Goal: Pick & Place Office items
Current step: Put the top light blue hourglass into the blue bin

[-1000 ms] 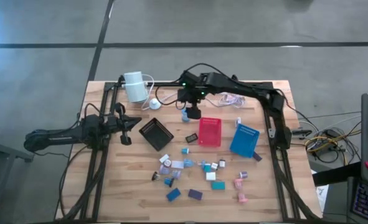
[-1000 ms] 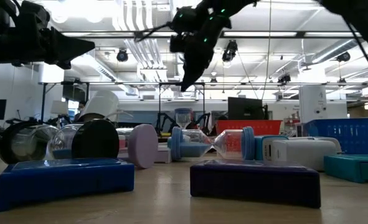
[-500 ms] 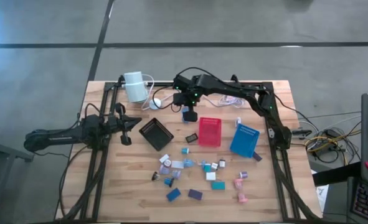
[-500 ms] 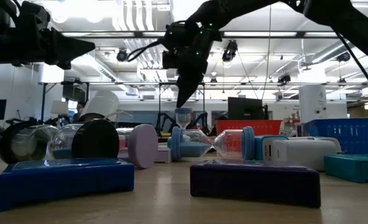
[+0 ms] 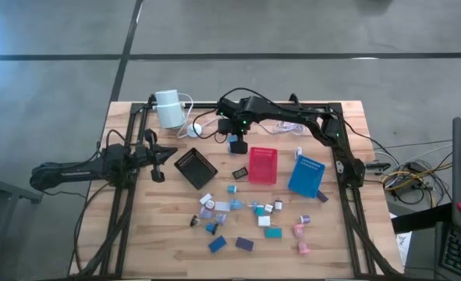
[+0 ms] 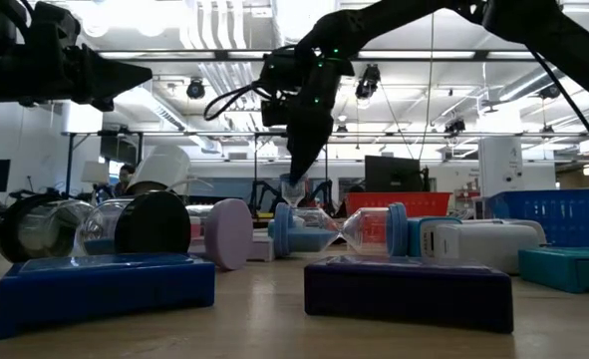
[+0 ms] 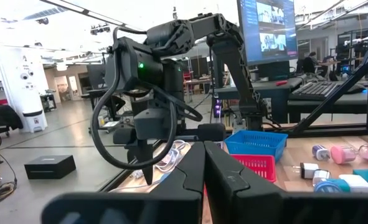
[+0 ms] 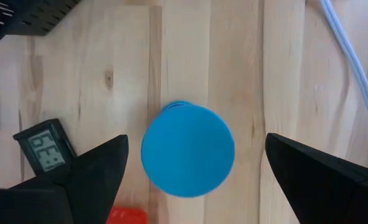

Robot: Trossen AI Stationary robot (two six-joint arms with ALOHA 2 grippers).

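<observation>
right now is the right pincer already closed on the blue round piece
No, the right pincer is open, its fingers standing wide apart on either side of the blue round piece without touching it.

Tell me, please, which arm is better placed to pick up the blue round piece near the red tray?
Right: its open gripper hangs directly above the blue round piece; the left gripper waits shut by the table's left edge.

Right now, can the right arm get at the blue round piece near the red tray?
Probably yes. The right claw hangs open right above the blue round piece, one finger on each side, with a small black digital display beside it; the red tray stands apart.
</observation>
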